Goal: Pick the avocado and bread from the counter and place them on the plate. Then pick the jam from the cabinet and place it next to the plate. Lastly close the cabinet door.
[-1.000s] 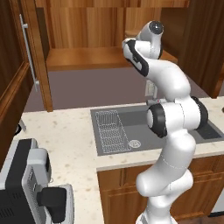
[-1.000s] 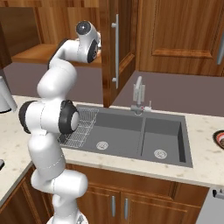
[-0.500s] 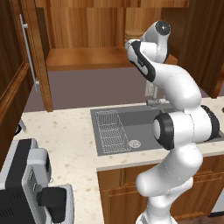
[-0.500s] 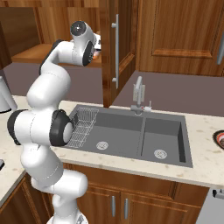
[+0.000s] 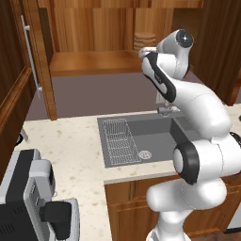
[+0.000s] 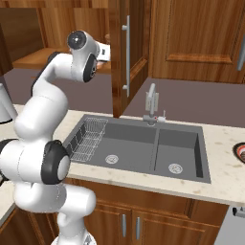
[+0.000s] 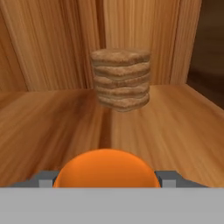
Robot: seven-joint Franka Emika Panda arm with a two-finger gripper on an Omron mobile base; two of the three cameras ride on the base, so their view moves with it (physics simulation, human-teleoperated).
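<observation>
gripper [image 7: 106, 181] is in the cabinet [image 7: 183, 127], jaws either side of the orange jam [image 7: 106, 166]; can't tell if clamped. brown stack [image 7: 121, 78] sits behind, apart. jam step: confirm your grip, then lift + back out, clear of the cabinet door [image 6: 119, 57].

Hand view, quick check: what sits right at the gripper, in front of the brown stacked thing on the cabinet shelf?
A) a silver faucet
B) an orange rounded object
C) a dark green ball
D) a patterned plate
B: an orange rounded object fills the bottom centre of the hand view, nearer than the brown stacked thing that stands on the wood shelf behind it.
</observation>
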